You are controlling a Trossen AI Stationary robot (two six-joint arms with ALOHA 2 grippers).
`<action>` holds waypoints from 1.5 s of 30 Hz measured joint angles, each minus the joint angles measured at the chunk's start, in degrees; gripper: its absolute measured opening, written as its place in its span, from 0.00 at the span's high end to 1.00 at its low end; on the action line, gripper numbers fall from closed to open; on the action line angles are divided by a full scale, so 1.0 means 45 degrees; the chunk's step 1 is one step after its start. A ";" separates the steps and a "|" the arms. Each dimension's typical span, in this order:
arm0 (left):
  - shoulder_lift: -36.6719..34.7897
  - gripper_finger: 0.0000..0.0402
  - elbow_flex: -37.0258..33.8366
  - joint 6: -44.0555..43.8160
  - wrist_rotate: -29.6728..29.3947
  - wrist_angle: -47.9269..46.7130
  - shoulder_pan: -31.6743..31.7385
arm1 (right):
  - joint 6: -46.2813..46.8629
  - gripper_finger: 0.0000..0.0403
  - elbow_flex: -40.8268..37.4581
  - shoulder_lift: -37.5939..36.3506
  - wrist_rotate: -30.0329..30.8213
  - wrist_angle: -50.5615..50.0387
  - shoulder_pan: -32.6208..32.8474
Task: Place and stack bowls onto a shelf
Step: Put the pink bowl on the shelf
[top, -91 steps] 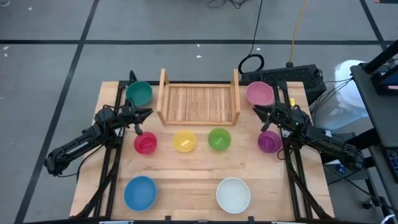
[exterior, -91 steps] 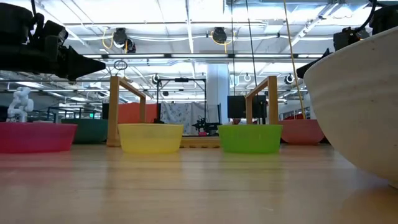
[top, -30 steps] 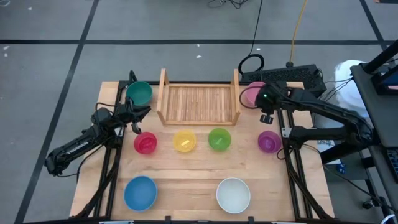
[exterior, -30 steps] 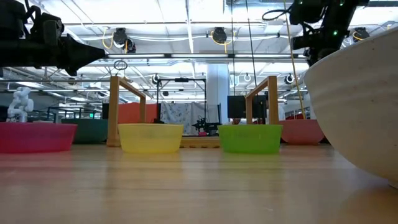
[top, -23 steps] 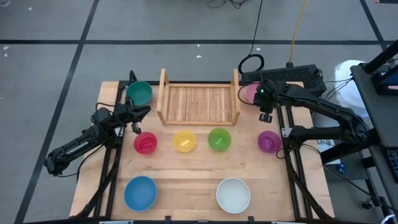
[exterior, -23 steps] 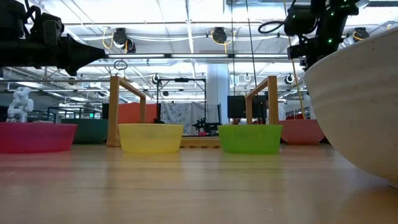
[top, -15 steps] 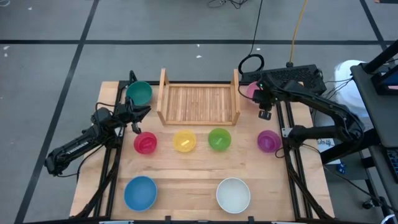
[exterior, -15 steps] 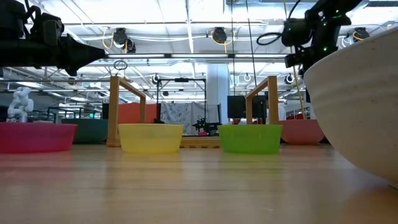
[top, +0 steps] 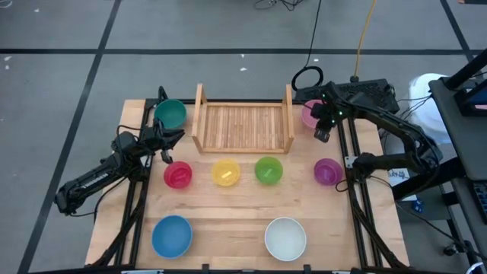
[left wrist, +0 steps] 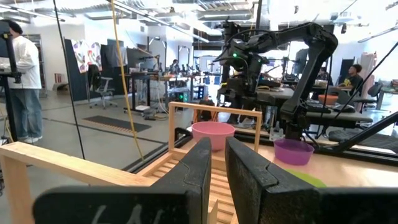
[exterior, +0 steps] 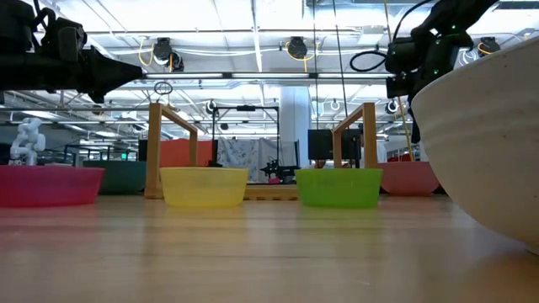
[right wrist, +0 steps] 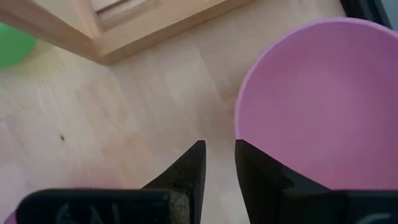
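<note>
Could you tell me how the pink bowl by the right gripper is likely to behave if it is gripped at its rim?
The pink bowl looks thin-walled and probably light, so it should lift easily. Its smooth, curved wall may slip in the right gripper, whose fingers stand only narrowly apart above the table beside the rim. Pushed instead, it would likely slide rather than tip, being low and wide.

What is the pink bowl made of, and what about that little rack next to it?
The pink bowl looks like plastic: one even colour, a thin smooth rim and a soft matte sheen, though the look alone cannot rule out something else. The rack looks like pale bare wood: grain lines show on its side board and its base is made of narrow slats.
</note>
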 joint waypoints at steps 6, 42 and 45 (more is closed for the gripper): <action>0.0000 0.87 0.0000 0.0005 0.0000 -0.0002 0.0000 | -0.0134 0.80 0.0000 0.0816 0.0052 -0.0265 -0.0243; 0.0000 0.87 0.0000 -0.0505 -0.0002 -0.0002 0.0000 | -0.1794 0.80 -0.1563 0.1700 0.1612 0.1942 -0.0248; 0.0000 0.87 0.0000 -0.0521 0.0000 -0.0002 0.0000 | -0.1803 0.80 -0.2001 0.1700 0.2317 0.2651 -0.0248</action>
